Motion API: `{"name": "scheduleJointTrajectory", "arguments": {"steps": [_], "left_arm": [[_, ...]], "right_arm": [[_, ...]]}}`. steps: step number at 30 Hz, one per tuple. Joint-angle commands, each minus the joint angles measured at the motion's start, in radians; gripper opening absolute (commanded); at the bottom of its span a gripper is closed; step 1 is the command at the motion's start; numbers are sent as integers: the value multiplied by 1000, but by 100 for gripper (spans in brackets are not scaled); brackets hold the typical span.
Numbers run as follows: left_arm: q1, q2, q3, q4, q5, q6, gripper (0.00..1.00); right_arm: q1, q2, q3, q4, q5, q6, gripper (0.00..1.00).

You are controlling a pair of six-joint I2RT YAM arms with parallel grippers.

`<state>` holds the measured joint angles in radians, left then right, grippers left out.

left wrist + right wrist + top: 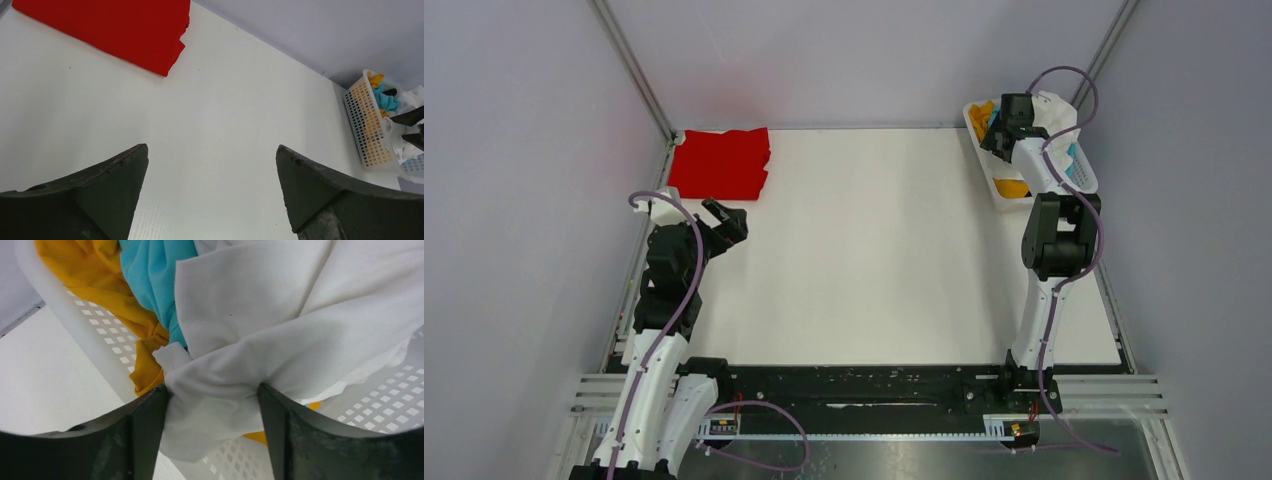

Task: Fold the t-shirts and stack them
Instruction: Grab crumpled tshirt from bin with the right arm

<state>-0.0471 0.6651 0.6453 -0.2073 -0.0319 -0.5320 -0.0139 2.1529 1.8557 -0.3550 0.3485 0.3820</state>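
From above, a folded bright red cloth t-shirt (720,162) lies at the far left corner of the white table (874,250). A white slotted plastic basket (987,160) sits at the far right edge. My left claw (724,222) hovers near the red shirt without touching it, and my right claw (1004,125) dips into the basket.

Left wrist: my jaws are spread wide and hold nothing, with table surface stretching ahead.

Right wrist: both fingers are closing around a bunched large white cloth t-shirt (260,315). A teal cloth t-shirt (150,275) and an orange-yellow cloth t-shirt (95,265) crowd beside it, and the basket wall is close on the left.
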Motion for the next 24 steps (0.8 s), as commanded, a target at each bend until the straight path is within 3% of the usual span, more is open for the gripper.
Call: {"name": "scheduleJointTrajectory", "arguments": {"steps": [1,5,7,11,16,21,24], "left_arm": [[3,1,0,62,-15,0,99],[2,-7,-5,62,-8,1,99],[3,-18,-7,59,-8,3,99],[3,-50,-14,56,-1,4,99],[2,-78,-27,64,24,-3,99],[3,-90,-51,84,16,-21,99],[3,-92,-50,72,19,-27,99]], "right_arm": [[-8,9,54,-29,19,50,64],[-15,-1,44,-30,14,44,27],[-23,-14,36,-30,15,42,1],[-31,-100,10,-13,-22,-5,0],[-31,-347,-22,53,-89,-101,0],[-27,-579,47,0,-332,-116,0],[-17,-647,142,-36,-598,-60,0]]}}
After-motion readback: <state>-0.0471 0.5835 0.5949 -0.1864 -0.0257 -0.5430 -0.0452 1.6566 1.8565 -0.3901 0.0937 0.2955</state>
